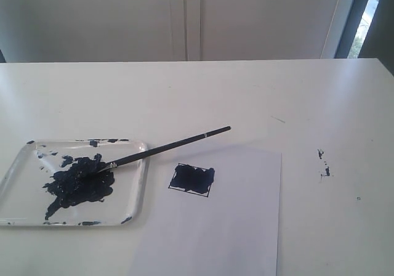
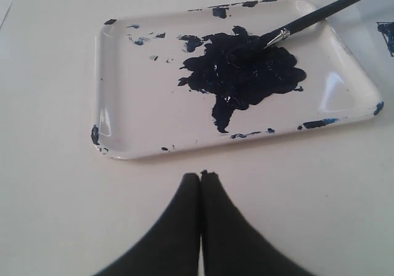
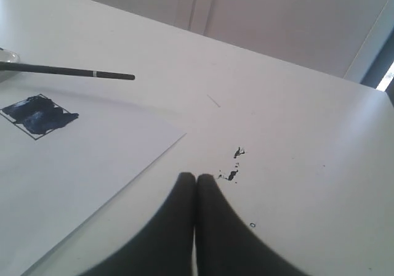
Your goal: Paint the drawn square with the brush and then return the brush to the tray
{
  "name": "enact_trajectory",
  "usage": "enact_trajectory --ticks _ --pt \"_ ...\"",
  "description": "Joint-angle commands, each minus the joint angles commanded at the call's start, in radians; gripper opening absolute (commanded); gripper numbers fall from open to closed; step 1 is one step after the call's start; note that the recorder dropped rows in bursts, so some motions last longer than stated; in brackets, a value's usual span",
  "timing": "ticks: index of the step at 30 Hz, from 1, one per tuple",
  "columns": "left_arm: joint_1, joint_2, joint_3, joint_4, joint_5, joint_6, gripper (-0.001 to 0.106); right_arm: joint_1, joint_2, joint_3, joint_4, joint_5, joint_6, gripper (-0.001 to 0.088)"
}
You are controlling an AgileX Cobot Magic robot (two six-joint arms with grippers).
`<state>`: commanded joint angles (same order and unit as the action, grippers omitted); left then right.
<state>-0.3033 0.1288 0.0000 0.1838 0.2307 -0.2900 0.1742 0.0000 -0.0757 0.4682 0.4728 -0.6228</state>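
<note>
Brush: we are seeing the brush [image 1: 163, 148] lying with its blue tip in the paint blob [image 1: 80, 183] and its handle propped over the tray's rim.
Tray: the tray [image 1: 24, 196] is sitting on the left half of the bench, well back from the far edge.
Drawn square: the drawn square [image 1: 192, 179] is showing dark blue over most of its inside, near the paper sheet's [image 1: 234, 227] corner closest to the tray.
Long axis: the handle is pointing from the blob toward the bench's far right corner, and its free end is hanging past the tray, above the bench beside the paper.
Left jaws: we are reading them as pressed together and holding nothing, with the tray just ahead of them and the brush across its far side.
Right jaws: these too are pressed together and empty, with the handle's end well apart, beyond the paper.
Nearer arm: we are judging the left arm nearer the tray and tip, the right arm nearer the handle's free end.
Stage: we are judging both steps done, so any coming move is only a retreat.
Views: the left wrist view is showing the silver ferrule [image 2: 278, 37] at the blob's edge. The right wrist view is showing paint specks [image 3: 234, 165] toward the bench's right edge, and the exterior view alone is showing neither arm.
</note>
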Motion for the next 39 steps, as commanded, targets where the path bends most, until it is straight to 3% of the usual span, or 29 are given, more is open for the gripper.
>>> enact_trajectory --ticks 29,32,35,39 --pt "0.006 0.000 0.000 0.000 0.000 0.002 0.000 0.000 0.000 0.000 0.000 0.000 0.000 0.0000" --pt "0.051 0.000 0.000 0.000 0.000 0.002 0.000 0.000 0.000 0.000 0.002 0.000 0.000 0.0000" --pt "0.146 -0.059 0.000 0.000 0.000 0.002 0.000 0.000 0.000 0.000 0.002 0.000 0.000 0.0000" --pt "0.188 -0.129 0.000 0.002 0.000 0.002 0.000 0.000 0.000 0.000 0.002 0.000 0.000 0.0000"
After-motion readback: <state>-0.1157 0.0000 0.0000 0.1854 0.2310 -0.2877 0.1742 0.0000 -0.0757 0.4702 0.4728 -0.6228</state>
